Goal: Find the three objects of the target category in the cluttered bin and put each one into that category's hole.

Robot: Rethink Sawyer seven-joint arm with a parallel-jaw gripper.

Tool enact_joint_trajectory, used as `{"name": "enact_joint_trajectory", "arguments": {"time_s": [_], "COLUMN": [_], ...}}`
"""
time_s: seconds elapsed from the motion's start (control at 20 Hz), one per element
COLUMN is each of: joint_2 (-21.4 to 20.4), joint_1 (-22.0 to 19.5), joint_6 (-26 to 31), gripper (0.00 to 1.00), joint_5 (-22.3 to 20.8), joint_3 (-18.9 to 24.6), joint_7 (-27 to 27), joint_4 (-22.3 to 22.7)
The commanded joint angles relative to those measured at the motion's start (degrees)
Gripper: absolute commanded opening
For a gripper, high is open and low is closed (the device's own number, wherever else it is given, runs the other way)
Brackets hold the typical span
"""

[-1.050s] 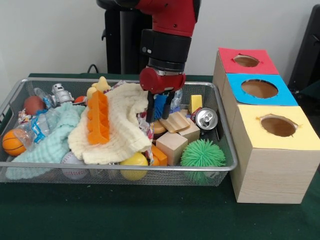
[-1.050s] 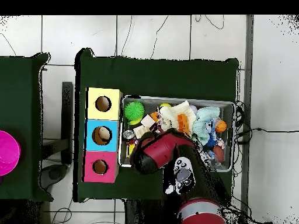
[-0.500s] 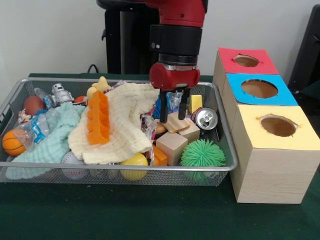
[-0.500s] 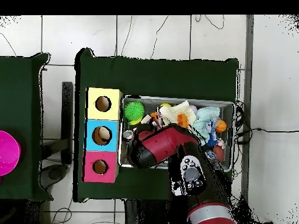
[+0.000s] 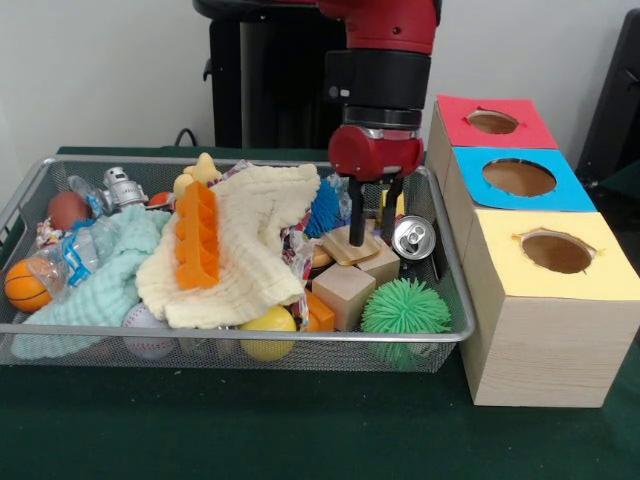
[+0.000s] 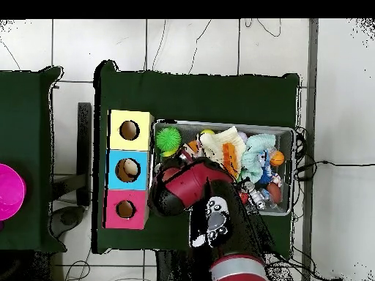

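- A magenta round object (image 6: 10,192) lay at the picture's left edge.
- Green cloth (image 5: 300,420) covered the table.
- Cables (image 6: 249,29) crossed the tiled floor (image 6: 190,44).

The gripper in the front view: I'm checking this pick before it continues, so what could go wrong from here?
The open gripper has only one finger over a tan ridged wooden piece lying tilted on other blocks, so it may slip when pinched. The silver drinks can sits close beside one finger and might get knocked. The cream knitted cloth drapes nearby and could snag.
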Motion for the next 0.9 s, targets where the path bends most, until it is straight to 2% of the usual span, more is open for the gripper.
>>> {"name": "enact_joint_trajectory", "arguments": {"time_s": [0.05,0.25,0.3,0.6,0.9], "joint_2": [4.92,6.00,4.91,1.45,0.08], "joint_1": [4.01,3.88,2.60,2.52,3.08], "joint_6": [-10.25,-13.27,-12.83,-7.10,-4.20], "gripper": [1.00,1.00,1.00,1.00,1.00], "joint_5": [-2.63,-1.27,-1.37,-0.67,-0.36], "joint_3": [-7.05,-8.11,-6.26,-3.29,-2.51], "joint_7": [7.85,6.72,6.25,4.16,2.93], "joint_4": [-3.59,-3.52,-2.48,-0.59,0.01]}}
